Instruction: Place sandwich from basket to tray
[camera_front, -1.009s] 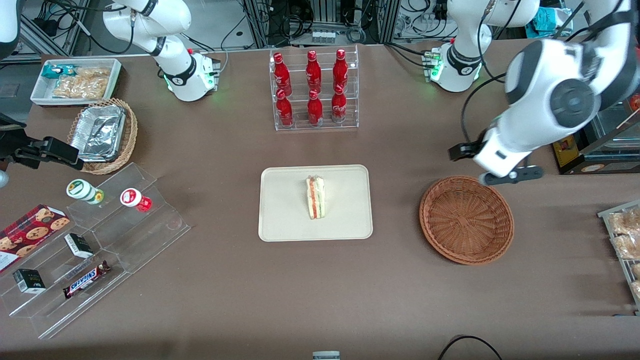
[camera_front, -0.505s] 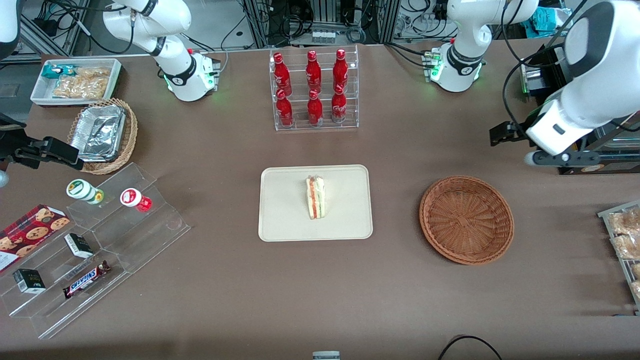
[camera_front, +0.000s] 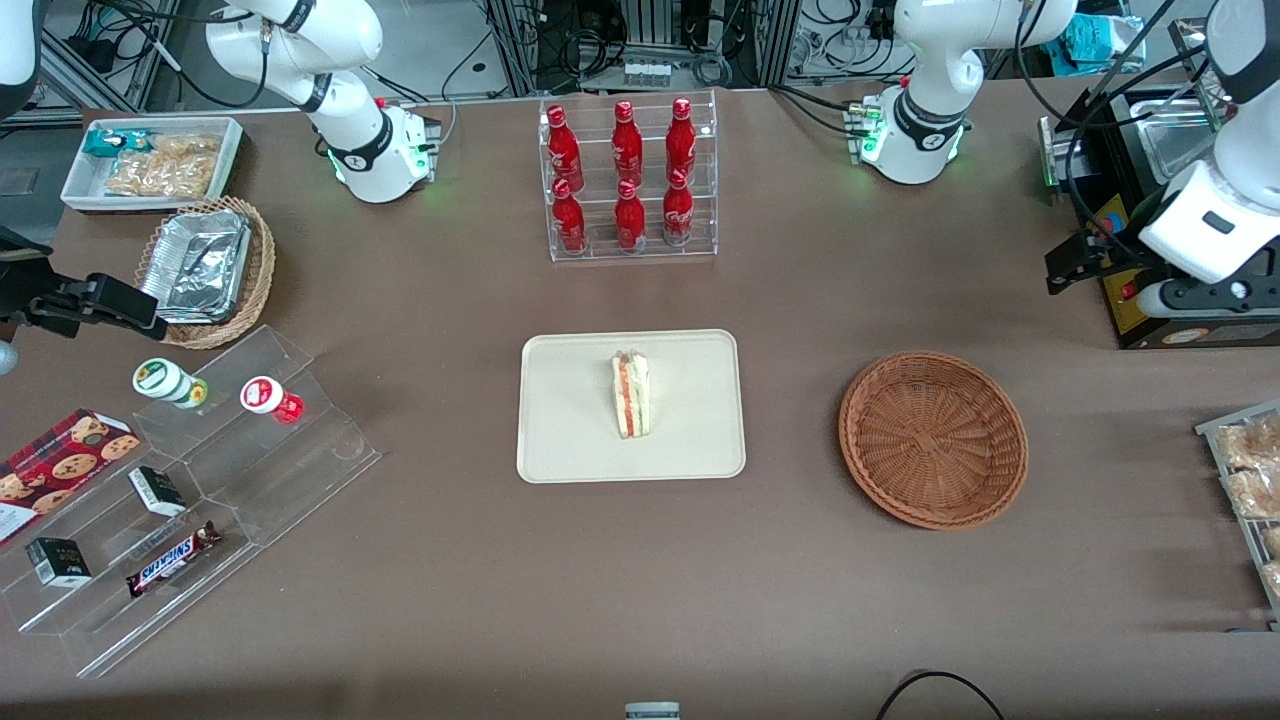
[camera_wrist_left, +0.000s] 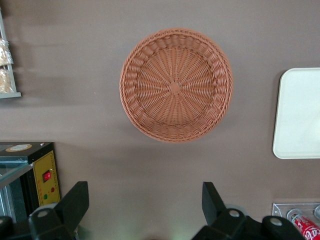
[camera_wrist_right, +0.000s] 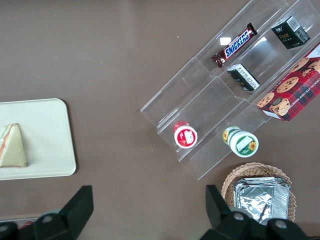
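- Sandwich (camera_front: 631, 396) watch starts at the tool: the left gripper (camera_wrist_left: 145, 210) hangs high over bare table, fingers spread wide and holding nothing, near the black machine (camera_front: 1150, 250) at the working arm's end.
- Off to one side of it sits the basket (camera_wrist_left: 176, 85), and it's empty; only bare weave shows inside.
- Out from there, the tray (camera_front: 570, 410) lies mid-table, and the sandwich stands on it near the middle, filling edge up, well inside the low rim.
- Verdict: the delivery looks complete, with at most parking the arm left to do.
- Room to move: open brown table (camera_front: 800, 300) lies between basket and tray, and more nearer the front camera.
- Edges to mind: the black machine close by the gripper, the wire snack rack (camera_front: 1245, 490) at the table's edge, and the bottle rack (camera_front: 628, 180) farther from the camera than the tray.
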